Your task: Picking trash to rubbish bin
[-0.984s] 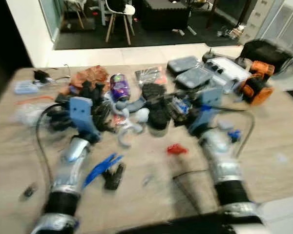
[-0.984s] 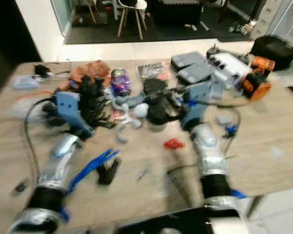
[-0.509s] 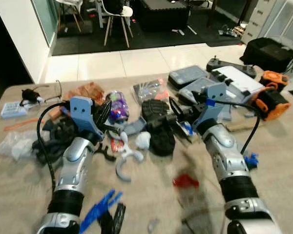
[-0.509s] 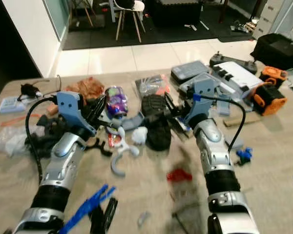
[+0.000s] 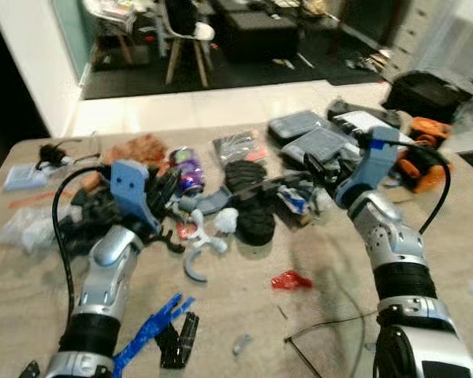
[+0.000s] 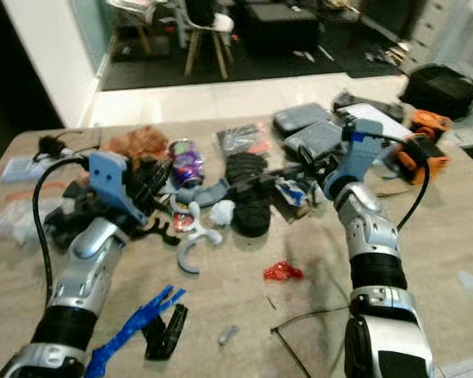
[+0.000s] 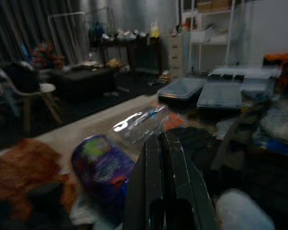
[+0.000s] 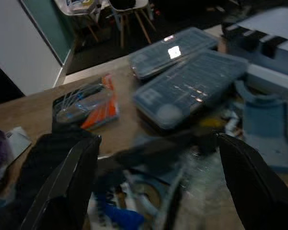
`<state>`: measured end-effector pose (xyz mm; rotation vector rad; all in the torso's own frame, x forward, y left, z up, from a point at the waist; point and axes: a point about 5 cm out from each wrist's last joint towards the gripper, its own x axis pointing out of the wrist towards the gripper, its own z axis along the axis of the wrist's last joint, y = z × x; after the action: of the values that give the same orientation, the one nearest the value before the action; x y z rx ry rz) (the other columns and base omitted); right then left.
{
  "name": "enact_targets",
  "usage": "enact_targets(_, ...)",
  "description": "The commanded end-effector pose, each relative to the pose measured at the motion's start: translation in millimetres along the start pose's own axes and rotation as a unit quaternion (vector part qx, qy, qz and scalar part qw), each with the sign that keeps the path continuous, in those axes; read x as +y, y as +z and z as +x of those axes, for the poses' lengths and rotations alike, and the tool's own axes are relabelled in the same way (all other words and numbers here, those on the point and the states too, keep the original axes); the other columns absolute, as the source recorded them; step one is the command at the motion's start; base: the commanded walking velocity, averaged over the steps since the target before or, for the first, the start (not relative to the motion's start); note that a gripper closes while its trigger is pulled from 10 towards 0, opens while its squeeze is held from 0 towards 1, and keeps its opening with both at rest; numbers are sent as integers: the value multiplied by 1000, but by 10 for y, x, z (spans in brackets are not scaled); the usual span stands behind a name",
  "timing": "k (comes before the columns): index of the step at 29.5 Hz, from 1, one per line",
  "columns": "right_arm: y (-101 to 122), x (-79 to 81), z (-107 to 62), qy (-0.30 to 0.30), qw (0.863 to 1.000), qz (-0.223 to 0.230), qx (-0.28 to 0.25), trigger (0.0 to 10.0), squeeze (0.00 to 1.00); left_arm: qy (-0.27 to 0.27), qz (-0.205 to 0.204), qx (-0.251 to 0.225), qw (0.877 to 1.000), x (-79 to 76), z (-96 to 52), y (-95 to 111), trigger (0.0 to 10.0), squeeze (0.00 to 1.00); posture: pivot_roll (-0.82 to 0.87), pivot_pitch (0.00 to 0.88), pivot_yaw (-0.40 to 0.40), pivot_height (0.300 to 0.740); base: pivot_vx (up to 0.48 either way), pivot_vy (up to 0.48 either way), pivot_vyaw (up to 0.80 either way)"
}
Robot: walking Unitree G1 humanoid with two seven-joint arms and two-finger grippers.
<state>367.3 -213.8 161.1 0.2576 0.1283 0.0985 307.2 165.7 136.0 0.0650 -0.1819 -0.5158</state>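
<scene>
Two grey cases (image 5: 309, 134) lie at the far right of the table (image 5: 244, 315), an orange tool (image 5: 420, 157) beside them; a chair (image 5: 185, 35) stands beyond.

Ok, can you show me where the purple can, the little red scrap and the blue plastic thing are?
purple can (image 6: 182, 160), right eye view, middle of its crumpled side.
red scrap (image 5: 291, 280), left eye view, its centre.
blue plastic thing (image 5: 151, 333), left eye view, middle of its long body.

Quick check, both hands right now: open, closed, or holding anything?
Left hand: closed, empty, near the purple can.
Right hand: open, empty, above the clutter by the grey cases.
</scene>
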Motion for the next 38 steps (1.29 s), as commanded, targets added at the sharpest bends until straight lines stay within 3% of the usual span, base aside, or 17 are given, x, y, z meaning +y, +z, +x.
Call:
enact_targets(1, -50, 6, 13, -1, 1000, 5, 26, 10000, 0, -20, 18, 10, 1000, -11, -27, -6, 10000, 0, -3, 0, -11, 740, 0, 0, 0)
enact_targets(6, -43, -33, 34, -11, 999, -3, 40, 10000, 0, -42, 34, 17, 998, -14, -39, 8, 10000, 0, -4, 0, -11, 740, 0, 0, 0)
enact_targets(14, 40, -35, 43, -9, 999, 1, 31, 10000, 0, -32, 30, 16, 999, 30, -50, 73, 10000, 0, -2, 0, -9, 740, 0, 0, 0)
enact_targets(38, -36, 41, 42, 10, 999, -22, 41, 10000, 0, -1, 31, 25, 999, 80, -34, 80, 10000, 0, -3, 0, -10, 740, 0, 0, 0)
